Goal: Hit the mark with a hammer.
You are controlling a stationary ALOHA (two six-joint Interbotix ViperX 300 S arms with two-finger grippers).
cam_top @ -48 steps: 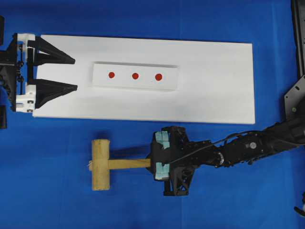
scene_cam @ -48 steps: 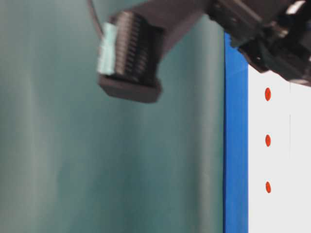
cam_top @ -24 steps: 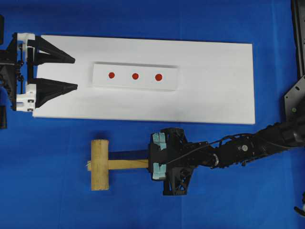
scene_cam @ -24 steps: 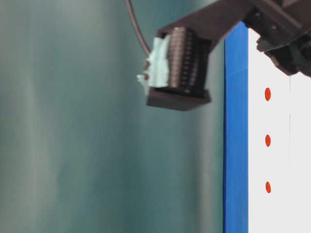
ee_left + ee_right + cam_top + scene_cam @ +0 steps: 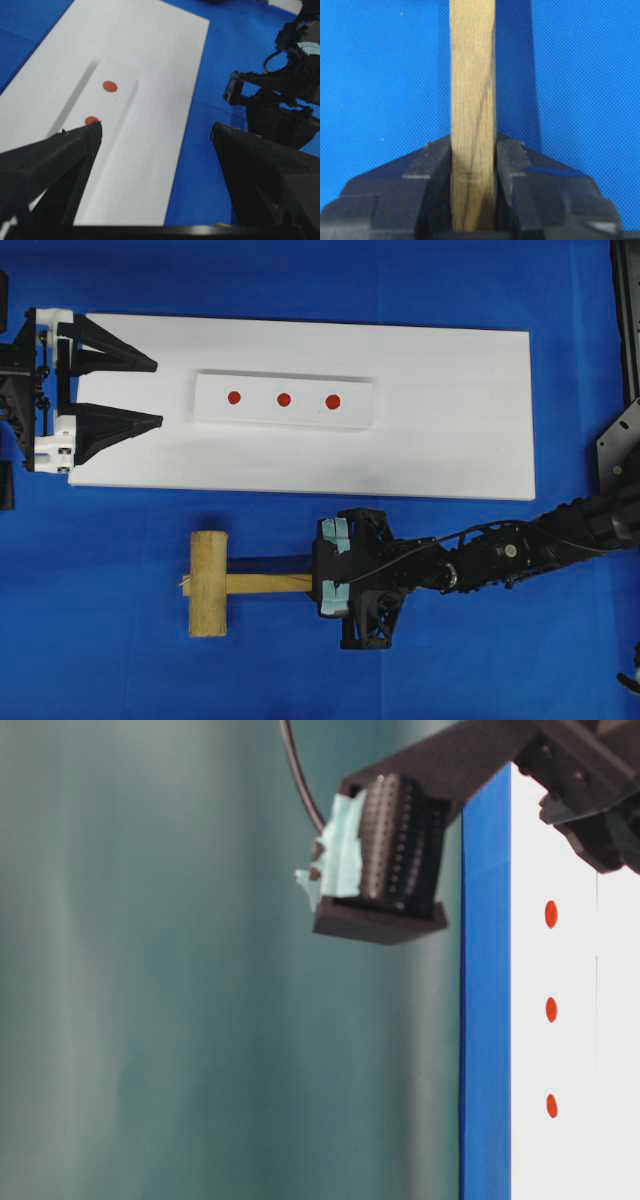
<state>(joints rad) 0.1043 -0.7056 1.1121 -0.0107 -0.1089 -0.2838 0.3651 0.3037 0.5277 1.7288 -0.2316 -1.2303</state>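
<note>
The hammer [image 5: 208,583], a light wooden mallet, lies on the blue cloth in front of the white board, head to the left. Its squared handle [image 5: 472,90] runs straight back between my right gripper's fingers. My right gripper [image 5: 325,583] is shut on the handle's end, its fingers [image 5: 512,160] close on both sides. Three red marks [image 5: 284,399] sit in a row on a small white block [image 5: 355,405]. My left gripper [image 5: 158,394] hovers open over the board's left end, empty, and two marks [image 5: 110,86] show beyond its tips.
The long white board [image 5: 450,410] lies across the blue cloth. The right arm [image 5: 500,555] stretches in from the right edge. In the table-level view the right gripper's finger [image 5: 385,855] hangs left of the board edge [image 5: 485,1020].
The right gripper and hammer have shifted slightly left. In the table-level view the gripper has moved right, toward the board. The left gripper has not moved.
</note>
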